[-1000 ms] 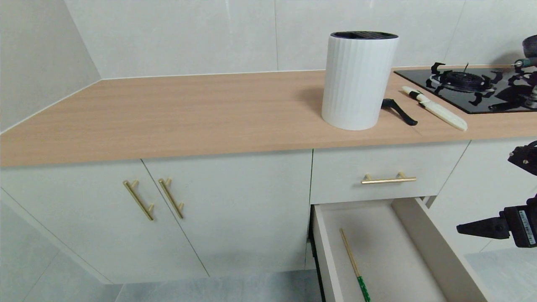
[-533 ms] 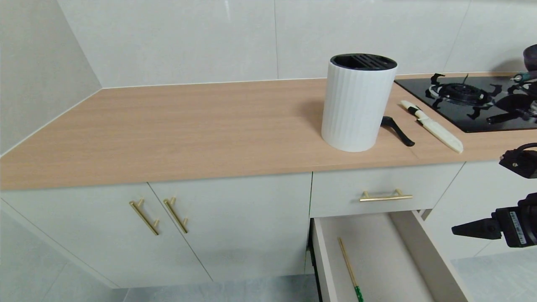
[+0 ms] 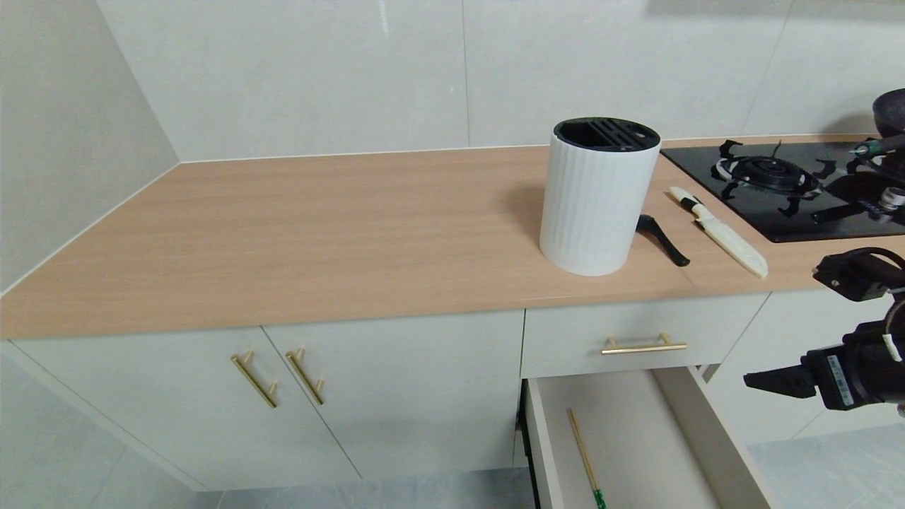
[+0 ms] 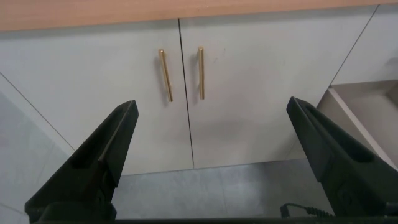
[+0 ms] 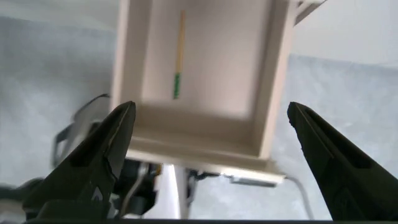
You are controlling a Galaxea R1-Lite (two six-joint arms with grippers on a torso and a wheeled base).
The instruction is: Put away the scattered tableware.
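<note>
Right gripper [image 5: 209,109]: jaws wide, empty, hanging over open white drawer [image 3: 696,431]; lone wooden chopstick with green tip [image 3: 583,456] inside. Left gripper [image 4: 211,107]: wide, empty, facing white cabinet doors [image 4: 249,93].

Next target, I judge: cream knife with black band [image 3: 717,230], flat on wooden bench [image 3: 318,233], right end, near front edge, between white ribbed knife block [image 3: 599,205] and black hob [image 3: 771,212]. Long axis diagonal, back-left to front-right. Knife lies up and left of my right gripper; right arm nearer.

Wooden countertop [image 3: 318,226], gas hob [image 3: 781,205], cabinet doors [image 3: 403,396]
</note>
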